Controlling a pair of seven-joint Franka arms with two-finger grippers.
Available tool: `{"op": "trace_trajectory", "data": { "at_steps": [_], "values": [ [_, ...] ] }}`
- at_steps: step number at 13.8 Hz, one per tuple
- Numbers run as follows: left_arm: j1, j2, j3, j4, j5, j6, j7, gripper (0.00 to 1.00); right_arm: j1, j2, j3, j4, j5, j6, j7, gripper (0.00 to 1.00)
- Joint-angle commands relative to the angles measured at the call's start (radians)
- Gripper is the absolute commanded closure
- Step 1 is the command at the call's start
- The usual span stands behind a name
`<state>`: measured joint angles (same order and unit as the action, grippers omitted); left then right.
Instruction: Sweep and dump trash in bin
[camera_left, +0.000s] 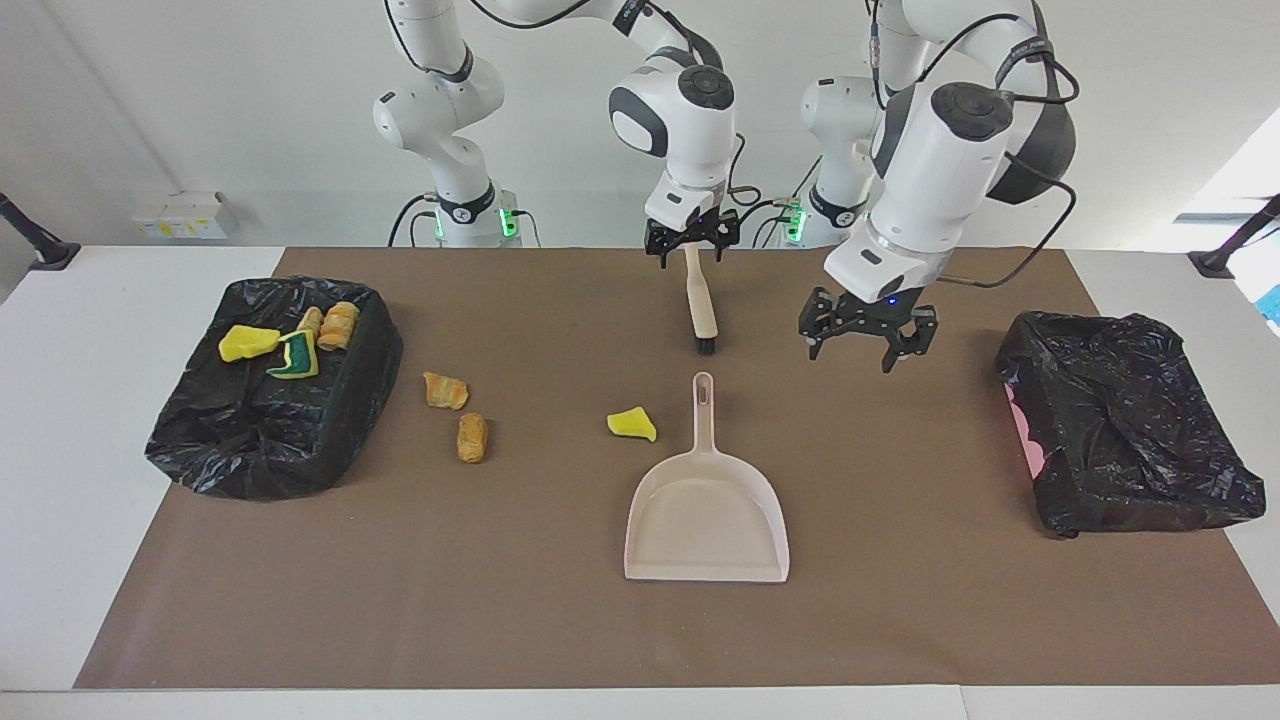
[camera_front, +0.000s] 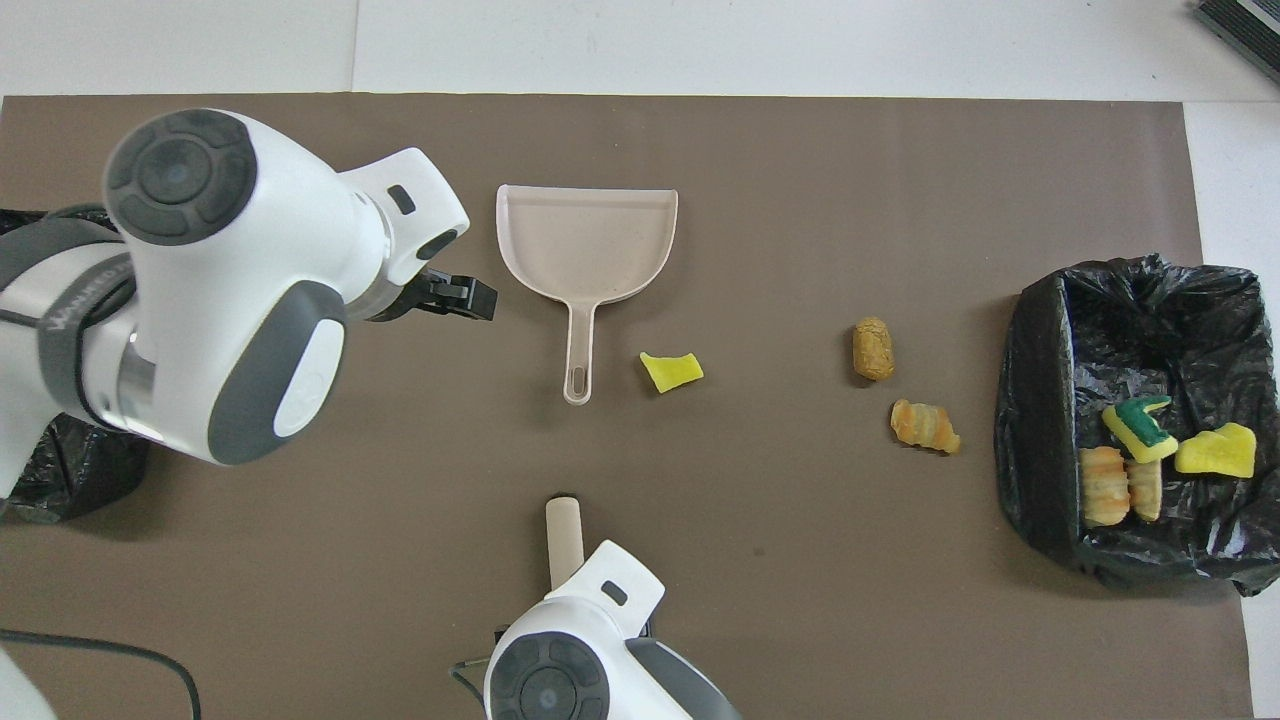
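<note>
We see the black-bagged bin (camera_left: 270, 400) at the right arm's end holding four trash lumps (camera_left: 290, 340); three lie on the brown mat (camera_left: 470, 415). The other black-bagged bin (camera_left: 1125, 420) shows nothing inside. The left gripper (camera_left: 866, 340) hangs open beside the beige plastic dustpan (camera_left: 707, 510); the right gripper (camera_left: 691, 240) is over the beige black-bristled brush (camera_left: 701, 305), fingers spread.

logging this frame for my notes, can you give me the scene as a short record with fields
loose trash: yellow sponge piece beside the dustpan handle; two orange-brown chunks on the mat, toward the right arm's end
binned trash: four pieces in the black-lined bin at the right arm's end
second bin: black-lined bin at the left arm's end, no trash visible
dustpan: flat on the mat, handle toward the robots
brush: on the mat, nearer the robots than the dustpan
right gripper: at the brush handle's top, fingers open
left gripper: open, in the air over the mat beside the dustpan handle
</note>
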<state>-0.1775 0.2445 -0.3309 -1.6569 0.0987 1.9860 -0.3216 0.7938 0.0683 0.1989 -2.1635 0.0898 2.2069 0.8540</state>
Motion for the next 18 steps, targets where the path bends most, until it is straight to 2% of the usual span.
{"op": "trace_trajectory", "data": {
  "at_steps": [1,3,5,7,8,9,11,14,15,18],
  "values": [
    [-0.014,0.055,-0.046,-0.020,0.062,0.068,-0.125,0.00,0.018,-0.016,-0.003,-0.053,0.021,0.040,0.019,0.06],
    [-0.033,0.082,-0.056,-0.037,0.091,0.102,-0.186,0.00,0.048,0.010,-0.004,-0.053,0.021,0.046,0.062,0.13],
    [-0.033,0.099,-0.079,-0.069,0.130,0.157,-0.232,0.00,0.065,0.028,-0.004,-0.053,0.019,0.047,0.074,0.28],
    [-0.039,0.143,-0.099,-0.064,0.191,0.180,-0.304,0.00,0.065,0.031,-0.004,-0.052,0.019,0.045,0.074,0.34],
    [-0.052,0.192,-0.102,-0.052,0.253,0.189,-0.373,0.00,0.065,0.034,-0.004,-0.049,0.019,0.043,0.074,0.45],
    [-0.053,0.223,-0.112,-0.041,0.309,0.221,-0.448,0.00,0.065,0.036,-0.004,-0.047,0.019,0.045,0.071,0.60],
    [-0.050,0.234,-0.122,-0.044,0.315,0.266,-0.473,0.00,0.059,0.042,-0.004,-0.042,0.019,0.047,0.054,1.00],
    [-0.042,0.237,-0.120,-0.040,0.318,0.266,-0.475,0.02,0.048,0.031,-0.004,-0.032,0.021,0.021,0.065,1.00],
    [-0.039,0.237,-0.120,-0.037,0.315,0.266,-0.475,0.18,0.047,0.024,-0.007,-0.032,0.021,-0.002,0.077,1.00],
    [-0.042,0.236,-0.122,-0.040,0.314,0.261,-0.475,0.56,-0.001,-0.030,-0.009,-0.032,0.021,-0.065,0.091,1.00]
  ]
}}
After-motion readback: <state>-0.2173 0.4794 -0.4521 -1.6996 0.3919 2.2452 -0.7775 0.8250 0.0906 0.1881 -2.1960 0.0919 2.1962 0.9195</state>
